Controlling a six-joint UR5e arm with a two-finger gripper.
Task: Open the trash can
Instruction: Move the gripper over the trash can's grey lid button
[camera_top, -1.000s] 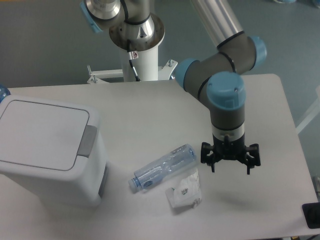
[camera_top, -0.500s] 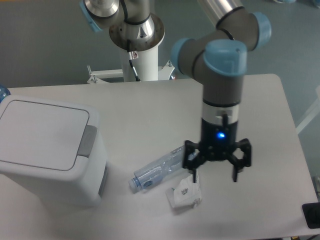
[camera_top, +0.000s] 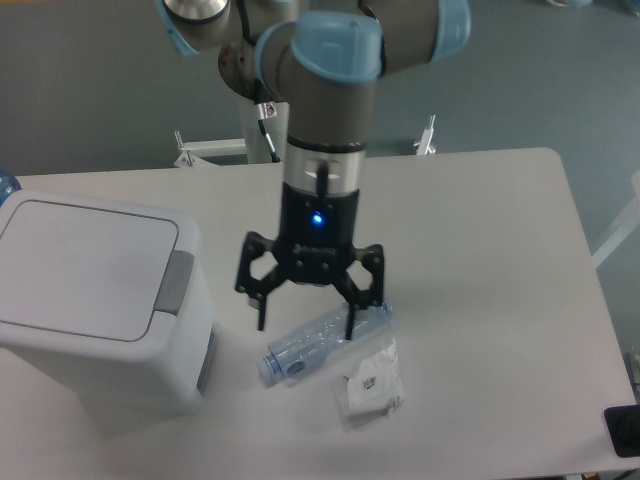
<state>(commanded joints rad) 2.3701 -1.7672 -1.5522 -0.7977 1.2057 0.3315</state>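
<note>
While my fingers (camera_top: 262, 305) hang spread wide apart with nothing between them, I see the gripper (camera_top: 306, 317) pointing down at a slant over the middle of the table (camera_top: 500, 250). One fingertip ends over bare tabletop; the other crosses in front of the plastic bottle (camera_top: 325, 342), though from this angle I cannot tell whether it touches the bottle or floats above it. A blue light glows on the gripper body just above the black finger linkage. From there the grey wrist rises to a blue-capped joint, and the rest of the arm (camera_top: 325, 110) runs back toward its white pedestal at the far edge of the table.

Below the gripper the clear bottle lies on its side, slanted, its blue cap end toward me and to the left. Just beside it, nearer the front edge, lies a crumpled white wrapper (camera_top: 370, 382), close to the bottle or touching it.

To the left, well apart from my gripper, stands the trash can (camera_top: 100, 310), a big white box with rounded corners near the left front edge of the table. Its flat lid lies shut, and the grey push tab sits on the lid's right side, facing the gripper. A bit of something blue shows at the far left edge of the view, behind the can.
</note>
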